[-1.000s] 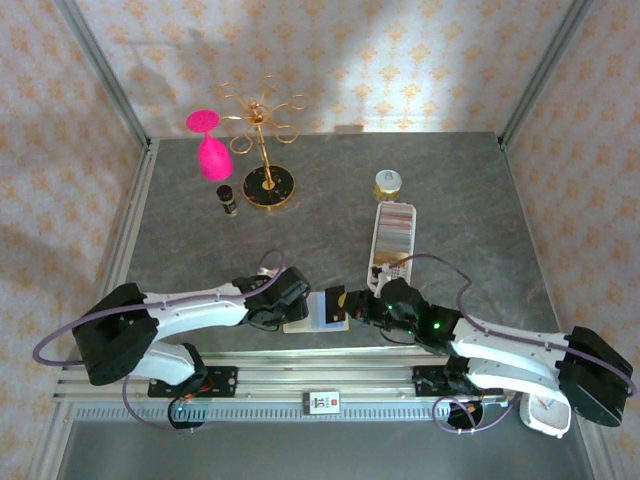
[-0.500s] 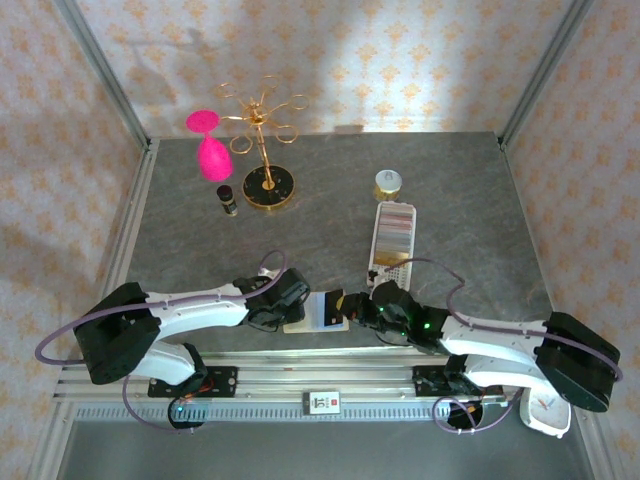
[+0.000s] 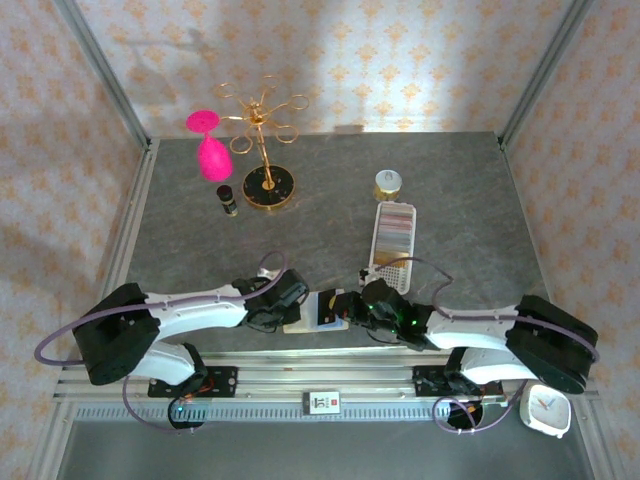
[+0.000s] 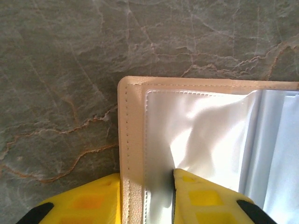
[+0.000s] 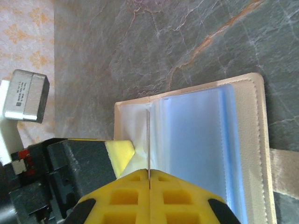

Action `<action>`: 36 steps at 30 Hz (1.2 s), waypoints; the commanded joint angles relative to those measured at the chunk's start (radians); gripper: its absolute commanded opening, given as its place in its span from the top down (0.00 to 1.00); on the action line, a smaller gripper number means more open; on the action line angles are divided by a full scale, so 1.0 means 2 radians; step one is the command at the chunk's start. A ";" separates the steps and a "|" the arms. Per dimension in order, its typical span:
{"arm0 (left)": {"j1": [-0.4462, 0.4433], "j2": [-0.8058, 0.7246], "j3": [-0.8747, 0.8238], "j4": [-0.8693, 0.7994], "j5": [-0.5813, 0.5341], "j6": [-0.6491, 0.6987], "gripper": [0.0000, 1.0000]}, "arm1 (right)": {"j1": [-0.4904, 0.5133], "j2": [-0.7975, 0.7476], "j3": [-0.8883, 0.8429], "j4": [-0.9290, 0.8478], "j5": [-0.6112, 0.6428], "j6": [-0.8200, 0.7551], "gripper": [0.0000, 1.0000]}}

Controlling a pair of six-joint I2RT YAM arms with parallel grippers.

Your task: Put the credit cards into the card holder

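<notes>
The grey marbled surface (image 3: 450, 200) takes up the middle of the top view, between patterned walls. The two white arms lie low across the bottom of that frame, the left arm (image 3: 190, 315) coming in from the lower left and the right arm (image 3: 480, 330) from the lower right, and they meet near bottom centre. A gold stand (image 3: 262, 150) with a pink glass (image 3: 210, 145) beside it stands at the upper left, and a long white tray (image 3: 392, 240) lies right of centre. The holder (image 4: 133, 140) lies open on the surface between the two arm tips, its clear sleeves facing up inside the beige stitched border. In the left wrist view the left claw (image 4: 145, 177) is at the bottom of the frame, open astride the holder's edge: one yellow finger is outside the border and the other presses on the puckered sleeve. In the right wrist view the right claw (image 5: 149, 176) is at bottom centre, clenched on a card (image 5: 148, 140). The card shows edge-on as a thin line reaching up over the holder's sleeves, near its left side in that frame.
</notes>
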 commanded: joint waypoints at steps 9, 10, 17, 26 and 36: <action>-0.004 0.001 -0.034 0.023 0.006 0.014 0.76 | 0.004 0.078 0.024 0.100 -0.010 -0.017 1.00; -0.004 0.001 -0.034 0.021 0.006 0.014 0.77 | 0.004 0.080 0.022 0.103 -0.006 -0.017 1.00; -0.004 -0.001 -0.037 0.023 0.006 0.017 0.79 | 0.004 0.076 -0.005 0.127 0.030 -0.010 1.00; -0.004 -0.017 -0.050 0.036 0.007 0.013 0.80 | 0.004 0.086 0.000 0.113 0.034 -0.013 1.00; -0.004 -0.010 -0.043 0.029 0.007 0.019 0.82 | 0.003 0.103 0.000 0.119 0.037 -0.014 1.00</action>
